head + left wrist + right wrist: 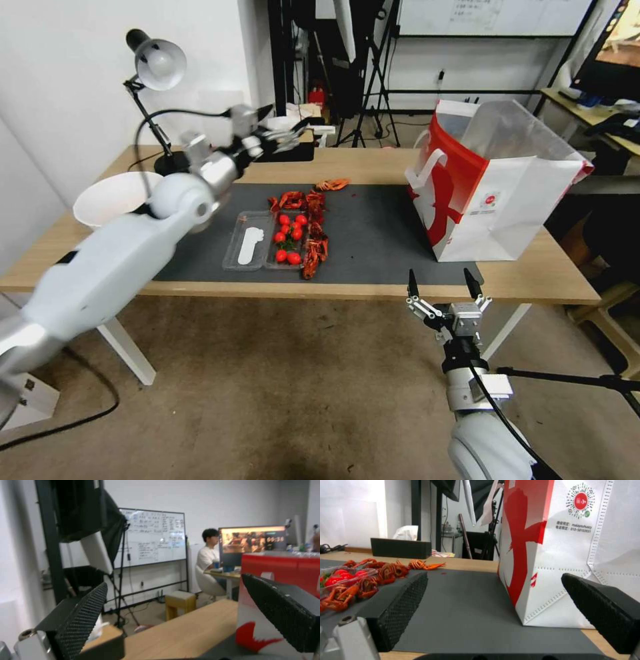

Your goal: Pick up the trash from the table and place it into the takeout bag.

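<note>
Head view: my left gripper (pixel 283 137) and right gripper (pixel 445 285) gape empty; the takeout bag (pixel 497 193) ahead of my right jaws looks light, probably floppy — grip its rim.

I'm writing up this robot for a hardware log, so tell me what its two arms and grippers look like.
Both arms have smooth white shells with silver metal wrist sections. The left gripper and right gripper each have a silver-grey body and two black, pointed fingers whose inner pads carry a fine dotted grip texture. A black cable runs along the right forearm up to the gripper.
</note>
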Motion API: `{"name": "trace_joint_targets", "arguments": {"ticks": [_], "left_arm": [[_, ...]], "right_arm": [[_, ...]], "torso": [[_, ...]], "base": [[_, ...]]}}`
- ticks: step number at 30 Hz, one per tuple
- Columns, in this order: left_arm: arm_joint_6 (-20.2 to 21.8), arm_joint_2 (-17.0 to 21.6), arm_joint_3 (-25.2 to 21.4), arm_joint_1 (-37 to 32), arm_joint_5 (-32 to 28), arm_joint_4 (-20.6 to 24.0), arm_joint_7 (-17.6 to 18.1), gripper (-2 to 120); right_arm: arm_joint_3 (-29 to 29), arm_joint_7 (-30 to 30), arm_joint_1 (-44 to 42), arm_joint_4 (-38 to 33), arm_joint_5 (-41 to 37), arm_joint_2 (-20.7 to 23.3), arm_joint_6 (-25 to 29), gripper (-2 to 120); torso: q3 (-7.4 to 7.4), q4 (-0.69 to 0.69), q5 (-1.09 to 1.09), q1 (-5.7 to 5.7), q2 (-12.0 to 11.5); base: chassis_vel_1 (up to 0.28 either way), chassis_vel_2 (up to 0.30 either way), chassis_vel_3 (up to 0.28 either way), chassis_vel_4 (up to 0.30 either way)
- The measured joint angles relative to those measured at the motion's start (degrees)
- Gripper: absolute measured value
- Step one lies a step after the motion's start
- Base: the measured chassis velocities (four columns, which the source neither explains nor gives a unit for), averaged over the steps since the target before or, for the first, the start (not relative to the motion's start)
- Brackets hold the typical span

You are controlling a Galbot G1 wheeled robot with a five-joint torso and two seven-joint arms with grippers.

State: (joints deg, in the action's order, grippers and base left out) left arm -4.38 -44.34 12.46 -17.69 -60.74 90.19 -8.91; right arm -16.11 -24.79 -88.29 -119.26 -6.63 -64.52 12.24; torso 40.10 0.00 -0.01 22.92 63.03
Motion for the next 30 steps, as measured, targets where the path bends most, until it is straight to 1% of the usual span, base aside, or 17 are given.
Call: {"name": "trace_joint_targets", "arguments": {"ticks": [3, 4, 6, 7, 8, 11, 12, 14, 15, 16, 19, 20, 24, 26, 27, 28, 30], "left_arm": [[-0.05, 2.84, -5.60, -7.17, 1.60, 3.68, 0.28, 100], [-0.05, 2.84, -5.60, -7.17, 1.60, 3.68, 0.28, 100], [-0.10, 3.71, -9.14, -11.21, 2.90, 5.43, 0.37, 100], [-0.16, 4.42, -12.20, -14.80, 4.08, 6.99, 0.49, 100], [-0.16, 4.42, -12.20, -14.80, 4.08, 6.99, 0.49, 100], [-0.78, 5.54, -17.92, -21.69, 6.09, 10.41, 2.00, 100], [-0.78, 5.54, -17.92, -21.69, 6.09, 10.41, 2.00, 100], [-1.68, 5.83, -20.47, -25.34, 7.37, 12.31, 3.48, 100], [-2.17, 5.82, -22.09, -27.68, 8.25, 13.38, 4.44, 100], [-2.17, 5.82, -22.09, -27.68, 8.25, 13.38, 4.44, 100], [-2.72, 5.05, -26.59, -34.52, 11.44, 15.96, 6.39, 100], [-2.72, 5.05, -26.59, -34.52, 11.44, 15.96, 6.39, 100], [-3.06, 3.45, -31.16, -42.17, 15.14, 18.15, 8.10, 100], [-3.07, 3.31, -31.46, -42.66, 15.48, 18.28, 8.25, 100], [-3.47, 2.50, -32.98, -44.95, 17.49, 18.65, 8.81, 100], [-3.47, 2.50, -32.98, -44.95, 17.49, 18.65, 8.81, 100], [-3.95, 1.19, -35.12, -47.35, 19.67, 18.83, 9.30, 100]], "right_arm": [[0.27, 0.07, -0.01, 0.20, 0.11, -0.17, 0.00, 100], [0.27, 0.07, -0.01, 0.20, 0.11, -0.17, 0.00, 100], [0.46, 0.13, -0.01, 0.31, 0.16, -0.23, 0.02, 100], [0.60, 0.20, 0.04, 0.43, 0.24, -0.24, 0.02, 100], [0.60, 0.20, 0.04, 0.43, 0.24, -0.24, 0.02, 100], [0.92, 0.30, 0.21, 0.76, 0.39, -0.31, 0.05, 100], [0.92, 0.30, 0.21, 0.76, 0.39, -0.31, 0.05, 100], [1.05, 0.33, 0.18, 1.02, 0.51, -0.35, 0.11, 100], [1.07, 0.35, 0.13, 1.14, 0.55, -0.39, 0.16, 100], [1.07, 0.35, 0.13, 1.14, 0.55, -0.39, 0.16, 100], [1.08, 0.36, -0.18, 1.25, 0.65, -0.54, 0.34, 100], [1.08, 0.36, -0.18, 1.25, 0.65, -0.54, 0.34, 100], [1.09, 0.36, -0.56, 1.29, 0.81, -0.66, 0.49, 100], [1.09, 0.36, -0.59, 1.29, 0.82, -0.68, 0.50, 100], [1.07, 0.36, -0.73, 1.29, 0.86, -0.74, 0.53, 100], [1.07, 0.36, -0.73, 1.29, 0.86, -0.74, 0.53, 100], [1.05, 0.32, -0.89, 1.30, 0.95, -0.79, 0.54, 100]], "torso": [[0.00, 0.00, 0.00, 0.00, 0.00], [0.00, 0.00, 0.00, 0.00, 0.00], [0.00, -0.02, 0.01, 0.00, 0.00], [0.00, 0.00, 0.00, 0.00, 0.00], [0.00, 0.00, 0.00, 0.00, 0.00], [0.00, 0.01, 0.01, -0.01, 0.00], [0.00, 0.01, 0.01, -0.01, 0.00], [0.00, 0.00, 0.01, 0.00, 0.00], [0.00, -0.02, 0.02, 0.00, 0.00], [0.00, -0.02, 0.02, 0.00, 0.00], [0.00, 0.00, 0.02, 0.00, 0.00], [0.00, 0.00, 0.02, 0.00, 0.00], [0.00, 0.00, 0.01, 0.00, 0.00], [0.00, 0.00, 0.01, -0.01, 0.00], [0.00, 0.00, 0.01, -0.01, 0.00], [0.00, 0.00, 0.01, -0.01, 0.00], [0.00, 0.00, 0.01, -0.01, 0.00]], "base": [[0.000, 0.000, 0.000, 0.000], [0.000, 0.000, 0.000, 0.000], [0.000, 0.000, 0.000, 0.000], [0.000, 0.000, 0.000, 0.000], [0.000, 0.000, 0.000, 0.000], [0.000, 0.000, 0.000, 0.000], [0.000, 0.000, 0.000, 0.000], [0.000, 0.000, 0.000, 0.000], [0.000, 0.000, 0.000, 0.000], [0.000, 0.000, 0.000, 0.000], [0.000, 0.000, 0.000, 0.000], [0.000, 0.000, 0.000, 0.000], [0.000, 0.000, 0.000, 0.000], [0.000, 0.000, 0.000, 0.000], [0.000, 0.000, 0.000, 0.000], [0.000, 0.000, 0.000, 0.000], [0.000, 0.000, 0.000, 0.000]]}}
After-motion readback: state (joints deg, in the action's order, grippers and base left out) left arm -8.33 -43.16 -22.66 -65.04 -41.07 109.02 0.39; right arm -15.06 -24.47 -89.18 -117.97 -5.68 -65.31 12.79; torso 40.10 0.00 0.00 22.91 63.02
